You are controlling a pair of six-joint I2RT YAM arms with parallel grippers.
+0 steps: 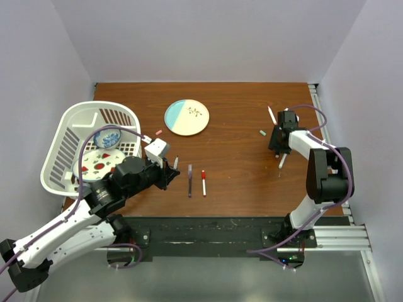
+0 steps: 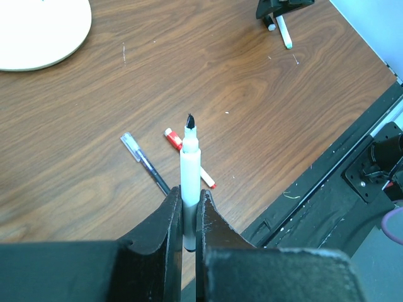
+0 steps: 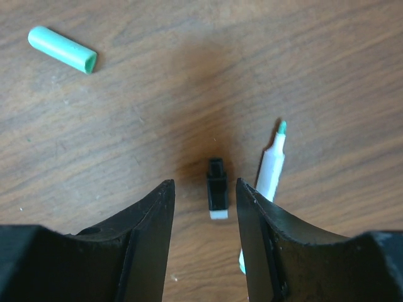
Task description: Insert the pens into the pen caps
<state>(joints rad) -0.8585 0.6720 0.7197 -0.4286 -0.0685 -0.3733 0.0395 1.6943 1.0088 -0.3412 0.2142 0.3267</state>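
My left gripper [image 2: 189, 207] is shut on a white pen [image 2: 191, 157] whose bare black tip points away from the jaws; in the top view this gripper [image 1: 167, 171] hovers at the table's near left. My right gripper [image 3: 204, 201] is open and straddles a small black pen cap [image 3: 217, 187] lying on the wood without touching it. A green-tipped white pen [image 3: 272, 168] lies just outside the right finger. A green cap [image 3: 62, 49] lies further off to the left. A dark purple pen [image 1: 189, 180] and a red-ended pen [image 1: 203, 182] lie side by side near the front.
A white basket [image 1: 66, 126] holding dishes sits at the left edge. A blue-and-cream plate [image 1: 187, 117] lies at the back centre. A pink cap [image 1: 158, 133] lies near the basket and another white pen [image 1: 271, 114] beyond my right gripper [image 1: 277, 146].
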